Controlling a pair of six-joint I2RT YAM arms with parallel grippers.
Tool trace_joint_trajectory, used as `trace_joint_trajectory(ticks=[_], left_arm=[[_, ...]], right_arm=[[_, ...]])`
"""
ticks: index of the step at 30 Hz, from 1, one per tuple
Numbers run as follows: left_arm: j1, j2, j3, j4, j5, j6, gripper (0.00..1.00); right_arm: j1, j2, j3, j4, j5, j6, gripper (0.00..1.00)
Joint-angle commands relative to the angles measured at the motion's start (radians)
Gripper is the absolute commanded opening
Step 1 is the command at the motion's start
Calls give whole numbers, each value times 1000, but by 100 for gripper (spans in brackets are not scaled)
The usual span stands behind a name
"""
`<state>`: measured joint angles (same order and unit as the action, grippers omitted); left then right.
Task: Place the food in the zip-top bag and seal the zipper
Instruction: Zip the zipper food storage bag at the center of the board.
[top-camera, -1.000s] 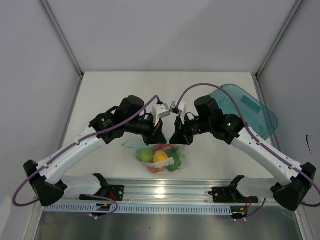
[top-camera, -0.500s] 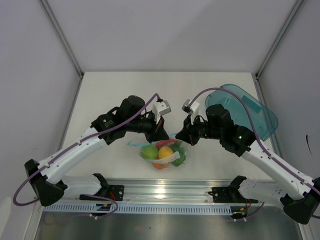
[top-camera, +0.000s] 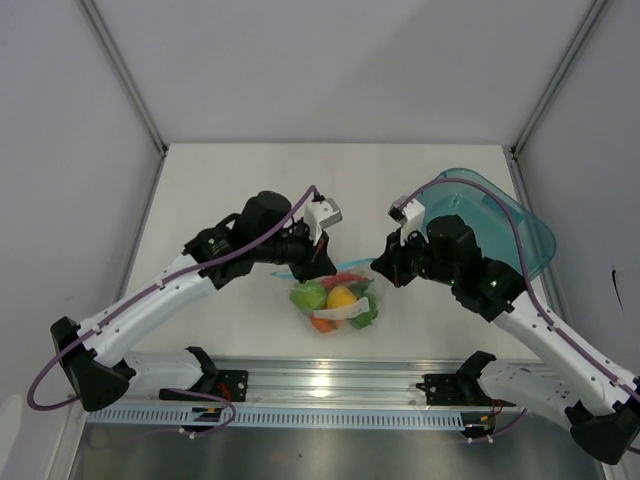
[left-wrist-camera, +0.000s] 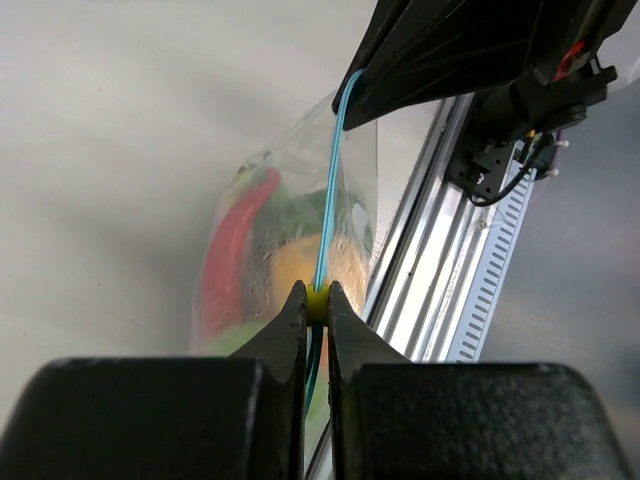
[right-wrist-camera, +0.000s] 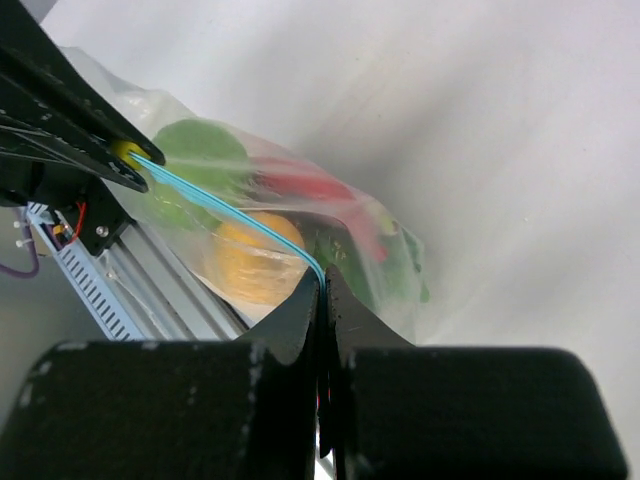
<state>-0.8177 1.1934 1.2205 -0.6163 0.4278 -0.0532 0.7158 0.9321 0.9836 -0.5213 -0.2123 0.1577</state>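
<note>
The clear zip-top bag (top-camera: 338, 303) hangs between my two grippers, just above the table's near edge. The food shows through it: a green lime (top-camera: 308, 296), a yellow-orange fruit (top-camera: 342, 297) and a red pepper (left-wrist-camera: 235, 250). The light blue zipper (left-wrist-camera: 328, 200) runs taut from one gripper to the other. My left gripper (left-wrist-camera: 316, 297) is shut on the yellow slider (left-wrist-camera: 316, 302) partway along the zipper. My right gripper (right-wrist-camera: 322, 278) is shut on the zipper (right-wrist-camera: 230, 210) at its right end. From above, the right gripper (top-camera: 381, 268) stands at the bag's right top corner and the left gripper inward of the left one.
A translucent teal tray (top-camera: 505, 225) lies at the back right, behind my right arm. The aluminium rail (top-camera: 330, 385) runs along the near edge, right below the bag.
My right gripper has pulled the zipper to the right through the left gripper, widening the gap between the grippers. The bag has shifted a little to the right. The left gripper has barely moved.
</note>
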Motion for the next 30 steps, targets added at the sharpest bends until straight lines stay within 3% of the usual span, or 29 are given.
trace_joint_trajectory(ticks=[1, 14, 30], left_arm=[[5, -46, -15, -51, -43, -11, 1], [6, -77, -53, -48, -107, -16, 3], [20, -104, -79, -33, -161, -42, 12]], right_arm=[[-32, -21, -11, -83, 154, 8, 0], [-45, -29, -28, -128, 269, 49, 0], [-65, -47, -33, -189, 350, 69, 0]])
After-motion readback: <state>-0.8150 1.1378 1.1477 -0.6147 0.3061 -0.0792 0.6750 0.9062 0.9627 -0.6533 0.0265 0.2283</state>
